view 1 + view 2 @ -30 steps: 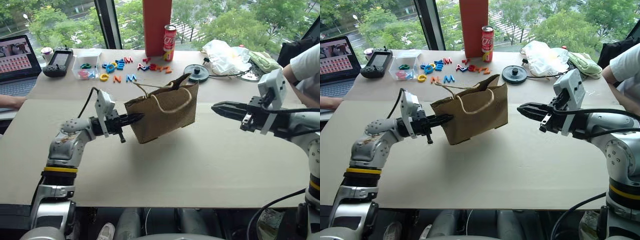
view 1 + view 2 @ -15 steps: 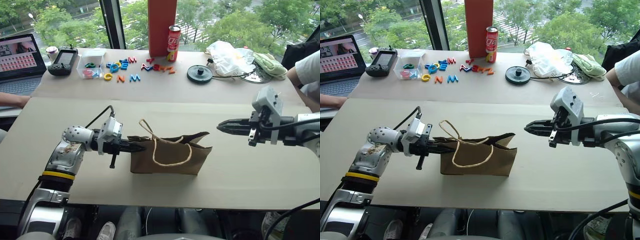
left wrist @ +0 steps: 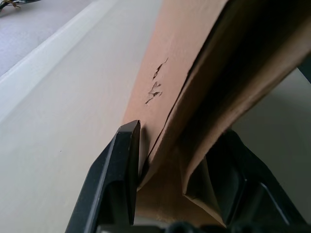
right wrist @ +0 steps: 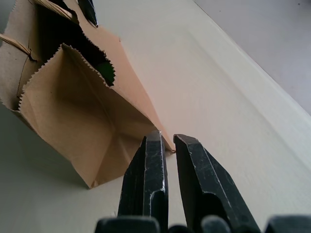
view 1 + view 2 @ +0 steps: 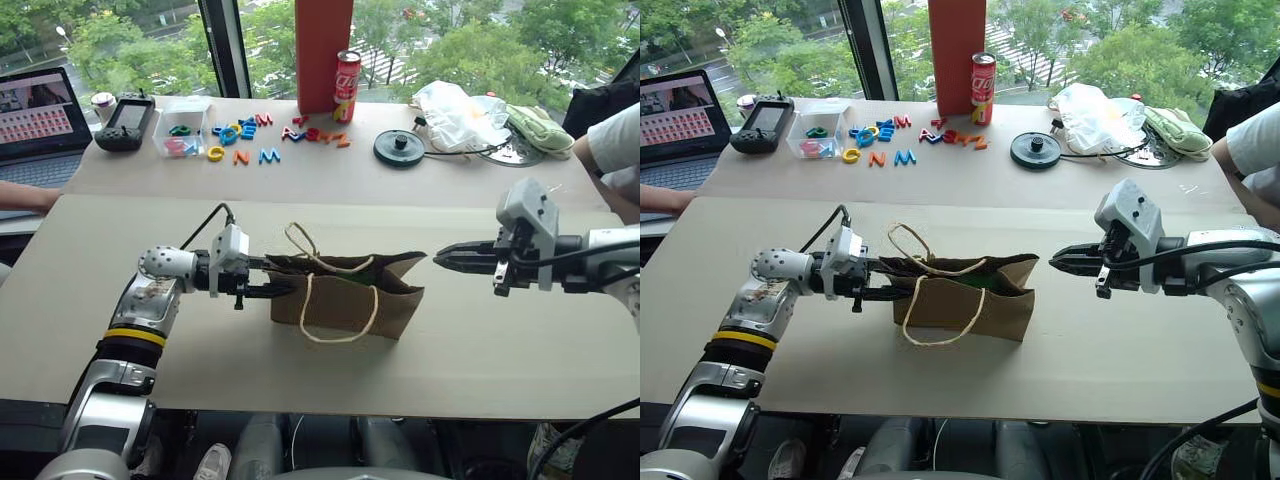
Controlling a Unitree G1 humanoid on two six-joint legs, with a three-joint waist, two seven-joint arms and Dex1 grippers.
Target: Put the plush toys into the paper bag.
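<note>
The brown paper bag [image 5: 345,300] stands upright on the table with its mouth open and its cord handles hanging loose. A lime-green plush toy [image 4: 108,73] shows inside it, mostly hidden by the paper. My left gripper [image 5: 285,277] is at the bag's left end, its fingers [image 3: 124,165] spread to either side of the bag's folded end wall, open. To the right of the bag hovers my right gripper [image 5: 440,258], shut and empty, pointing at the bag's right end a short gap away.
Along the far table edge stand a laptop [image 5: 35,110], a controller [image 5: 122,120], a clear box [image 5: 180,125], loose coloured letters [image 5: 270,130], a red can [image 5: 346,85], a black disc [image 5: 398,147], a white plastic bag [image 5: 455,110] and a pale green mitt [image 5: 530,125]. A person's sleeve [image 5: 612,135] is at the right.
The bag came down from mid-air and now stands on the table. My left gripper's fingers have parted at its end. The right gripper sank a little.
</note>
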